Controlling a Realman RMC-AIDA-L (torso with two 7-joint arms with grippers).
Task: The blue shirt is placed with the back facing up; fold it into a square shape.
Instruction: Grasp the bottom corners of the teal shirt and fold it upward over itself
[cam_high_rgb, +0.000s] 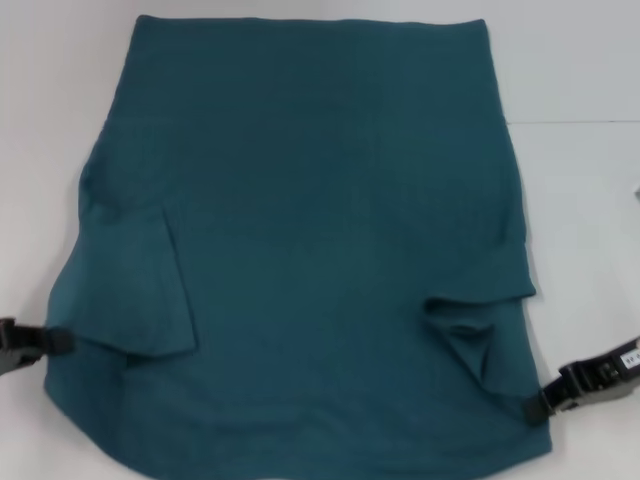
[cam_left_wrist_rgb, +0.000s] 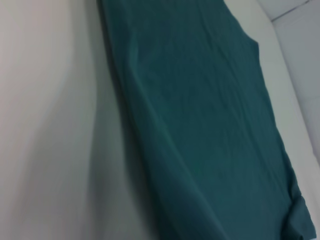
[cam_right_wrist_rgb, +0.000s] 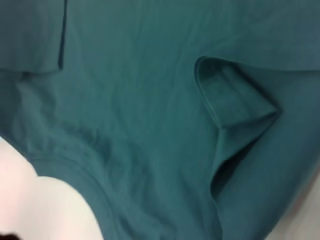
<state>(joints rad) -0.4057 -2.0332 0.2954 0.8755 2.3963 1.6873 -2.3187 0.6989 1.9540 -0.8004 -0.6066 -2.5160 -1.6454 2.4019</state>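
Head view: soft rumpled blue shirt

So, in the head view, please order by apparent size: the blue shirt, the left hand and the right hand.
1. The blue shirt, by far the largest; it covers most of the table.
2. The right hand, at the shirt's near right edge.
3. The left hand, at the shirt's left edge.
Both hands are cut off by the frame, so their order is unsure.

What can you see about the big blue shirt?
The blue shirt is soft, dark teal cloth, lying flat on a white table, plain side up. Both short sleeves are folded in over the body, the right one crumpled. The left hand touches its left edge, and the right hand meets its right edge near the closest corner.
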